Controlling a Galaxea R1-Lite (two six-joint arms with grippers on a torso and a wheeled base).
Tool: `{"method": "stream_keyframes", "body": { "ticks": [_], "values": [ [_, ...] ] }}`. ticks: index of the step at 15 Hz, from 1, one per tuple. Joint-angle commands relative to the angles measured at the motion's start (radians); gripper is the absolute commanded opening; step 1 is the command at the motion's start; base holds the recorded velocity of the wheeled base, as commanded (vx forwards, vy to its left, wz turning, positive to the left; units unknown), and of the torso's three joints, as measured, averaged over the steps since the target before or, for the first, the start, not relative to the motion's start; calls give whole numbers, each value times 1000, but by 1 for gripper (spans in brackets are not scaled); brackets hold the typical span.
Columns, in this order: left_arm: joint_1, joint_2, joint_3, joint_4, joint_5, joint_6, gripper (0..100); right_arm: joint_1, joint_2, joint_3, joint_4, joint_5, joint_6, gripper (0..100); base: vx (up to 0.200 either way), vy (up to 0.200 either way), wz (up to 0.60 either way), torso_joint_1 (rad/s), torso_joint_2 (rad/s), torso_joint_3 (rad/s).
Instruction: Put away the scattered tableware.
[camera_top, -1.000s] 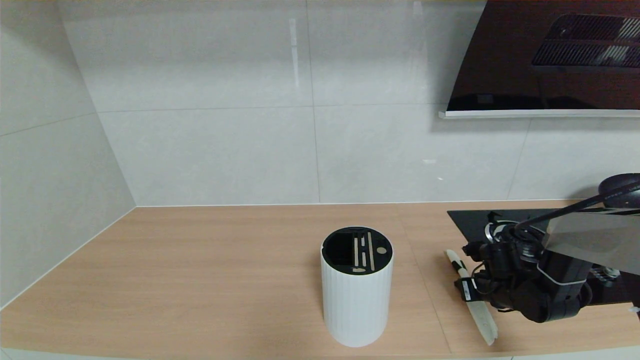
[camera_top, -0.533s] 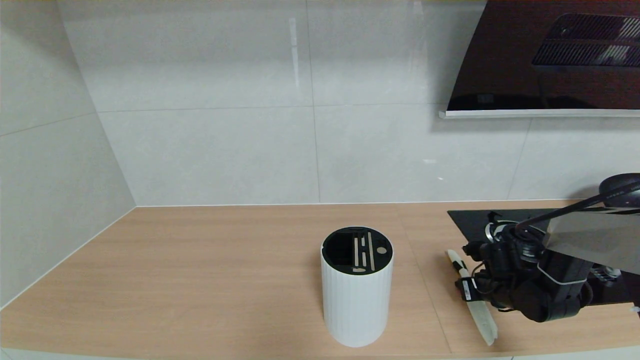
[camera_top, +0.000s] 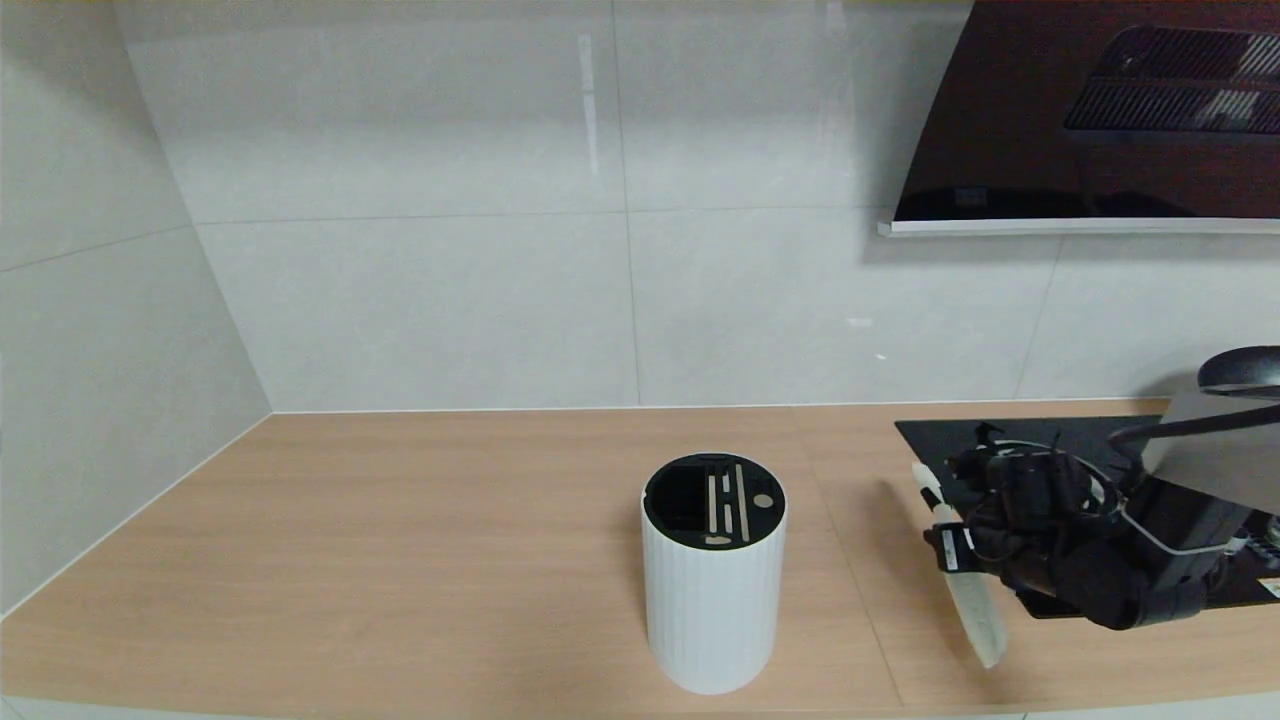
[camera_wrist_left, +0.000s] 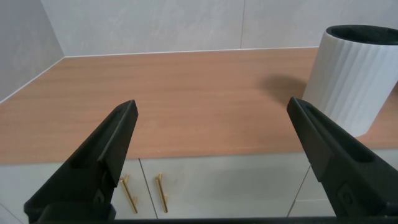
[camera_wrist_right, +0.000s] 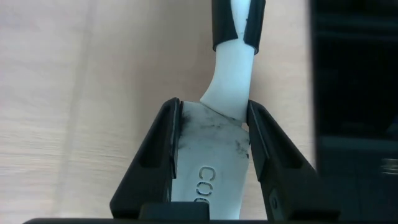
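A white knife (camera_top: 975, 608) with a black-and-white handle hangs tilted just above the wooden counter (camera_top: 400, 520), right of the white ribbed knife holder (camera_top: 712, 590). My right gripper (camera_top: 958, 560) is shut on its blade near the handle. The right wrist view shows the fingers (camera_wrist_right: 165, 146) clamped on both sides of the knife blade (camera_wrist_right: 211, 149), handle pointing away. The holder's black top has an open square compartment and several narrow slots. My left gripper (camera_wrist_left: 211, 109) is open and holds nothing, low in front of the counter edge, with the holder (camera_wrist_left: 351, 74) off to one side.
A black cooktop (camera_top: 990, 440) lies on the counter at the far right, under the right arm. A dark range hood (camera_top: 1100, 110) hangs on the tiled wall above it. Below the counter edge are cabinet doors with gold handles (camera_wrist_left: 130, 193).
My right gripper has lifted the knife straight up off the counter. The holder and left gripper have not moved.
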Motion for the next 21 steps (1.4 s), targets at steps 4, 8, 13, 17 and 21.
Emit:
{"method": "stream_keyframes", "body": {
  "ticks": [4, 8, 13, 17, 21],
  "values": [
    [0, 0, 0, -4, 3, 1, 100, 60, -301, 95, 3, 0, 5, 0, 0, 0, 0, 0, 0, 0],
    [0, 8, -60, 9, -9, 83, 100, 112, -445, 121, 5, -50, 2, 0, 0, 0, 0, 0, 0, 0],
    [-1, 449, -446, 169, -173, 95, 100, 184, -487, -89, 159, -66, -7, 0, 0, 0, 0, 0, 0, 0],
    [-55, 861, -690, 160, -276, 127, 100, 253, -487, -298, 281, -60, -4, 0, 0, 0, 0, 0, 0, 0],
    [-328, 1226, -764, -159, -278, 15, 100, 354, -520, -329, 397, -58, -6, 0, 0, 0, 0, 0, 0, 0]
  ]
}}
